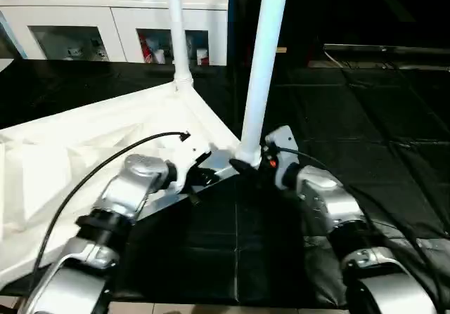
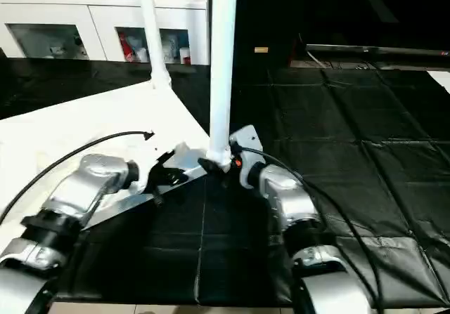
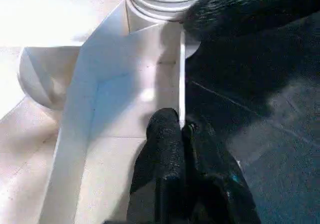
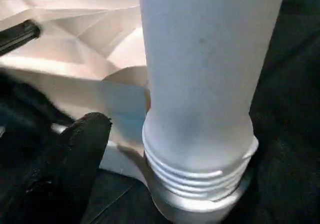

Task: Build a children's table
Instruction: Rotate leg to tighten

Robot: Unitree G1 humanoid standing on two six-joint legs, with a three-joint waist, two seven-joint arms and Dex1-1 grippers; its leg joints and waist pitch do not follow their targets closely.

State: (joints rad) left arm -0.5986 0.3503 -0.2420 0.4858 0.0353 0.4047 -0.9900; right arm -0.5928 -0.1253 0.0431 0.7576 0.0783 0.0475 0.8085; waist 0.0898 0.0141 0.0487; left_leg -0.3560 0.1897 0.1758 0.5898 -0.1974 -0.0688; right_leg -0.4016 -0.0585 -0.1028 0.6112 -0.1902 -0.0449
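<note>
- Lying upside down on the black floor mat [image 1: 365, 117], the white table top [image 1: 77, 152] has its ribbed underside facing up and fills the left half of the scene.
- Near leg [image 1: 266, 61] stands upright in the corner socket [image 4: 200, 194] at the top's near-right corner; threaded rings show at its base where it meets the socket.
- Far leg [image 1: 176, 29] stands upright in the far corner socket, well behind the near one.
- Left pincer [image 1: 204, 175] reaches in from the left to the top's near edge, just left of the near leg's base. In the left wrist view its fingers [image 3: 165, 149] are pressed together on the thin edge wall [image 3: 182, 73] of the top: one finger inside the rim, one outside.
- Right pincer [image 1: 247, 165] sits at the base of the near leg, coming in from the right. Its jaws stand apart, not clamped; one black finger [image 4: 75, 159] shows beside the leg in the right wrist view, with a gap between it and the leg, the socket just beyond.
- Both silver forearms run from the near edge toward that corner, black cables looping over them.
- White cabinet [image 1: 119, 26] with glass doors stands at far left, small items behind the glass and on its upper surface; too small to identify.
</note>
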